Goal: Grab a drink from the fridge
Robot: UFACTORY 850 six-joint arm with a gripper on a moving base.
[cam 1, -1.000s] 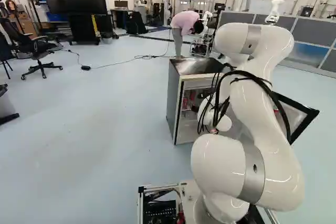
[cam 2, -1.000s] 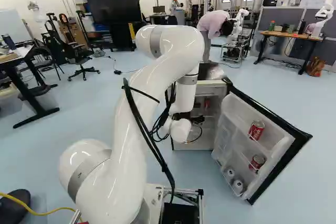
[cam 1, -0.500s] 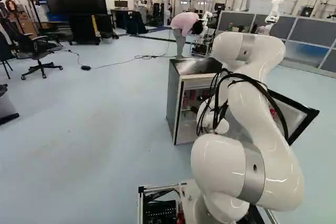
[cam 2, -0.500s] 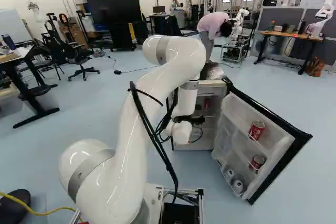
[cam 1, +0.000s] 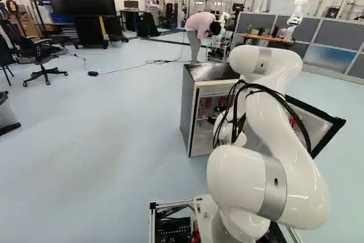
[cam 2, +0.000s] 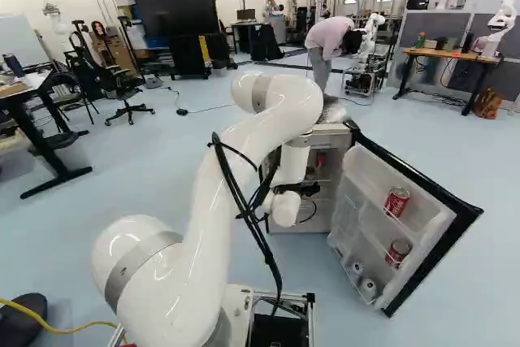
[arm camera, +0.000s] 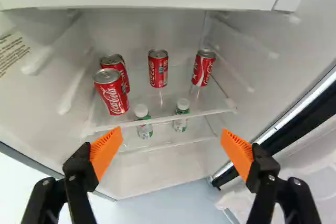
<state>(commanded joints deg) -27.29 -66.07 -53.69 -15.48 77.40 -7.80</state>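
Arm's moved vs 1 s ago. Elbow (cam 1: pixel 254 61) dropped in steps, now closer to fridge (cam 1: pixel 190 106) top height and further fwd twd fridge. Wrist joint (cam 2: pixel 284 209) also a bit fwd twd fridge & slightly lower. Cables (cam 2: pixel 219 152) shifted w/ arm, same dir. L base view: elbow no longer blocks orange-topped desk (cam 1: pixel 256 36) beyond fridge.

Open room leads into the fridge (cam 1: pixel 189 103), left of its swung-out door (cam 2: pixel 367 170); gaps flank the middle can (arm camera: pixel 158 70); the upper shelf (arm camera: pixel 206 112) covers the bottles (arm camera: pixel 180 123).
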